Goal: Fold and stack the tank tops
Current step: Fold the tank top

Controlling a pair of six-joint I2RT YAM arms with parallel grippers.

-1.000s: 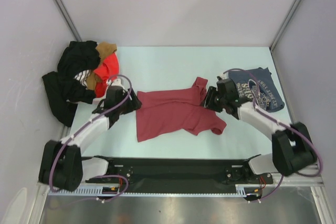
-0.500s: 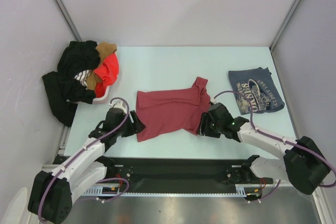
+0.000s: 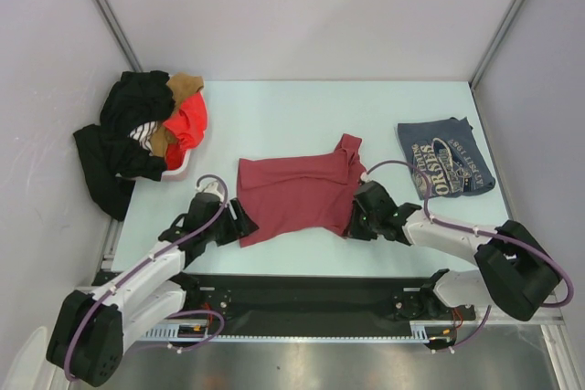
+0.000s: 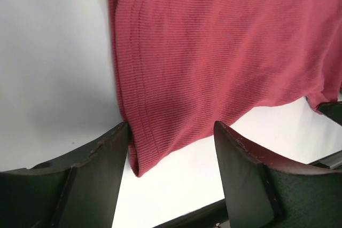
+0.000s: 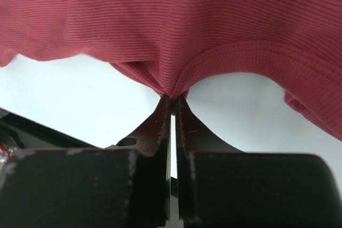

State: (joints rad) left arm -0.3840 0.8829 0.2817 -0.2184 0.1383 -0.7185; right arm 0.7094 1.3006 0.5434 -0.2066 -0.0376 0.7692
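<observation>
At the near hem of the maroon tank top [image 3: 297,191], my right pincer [image 5: 172,99] pinched tight on it, left pincer [image 4: 171,127] wide, straddling a corner.

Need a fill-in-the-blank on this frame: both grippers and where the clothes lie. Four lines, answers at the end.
1. The right gripper is ____ on the near edge of the maroon tank top.
2. The left gripper is ____, straddling that top's near-left corner without gripping it.
3. The blue-grey tank top lies on the ____ side of the table, with neither gripper touching it.
4. The pile of black and orange-red clothes sits at the table's far ____ corner.

Answers: shut; open; right; left
</observation>
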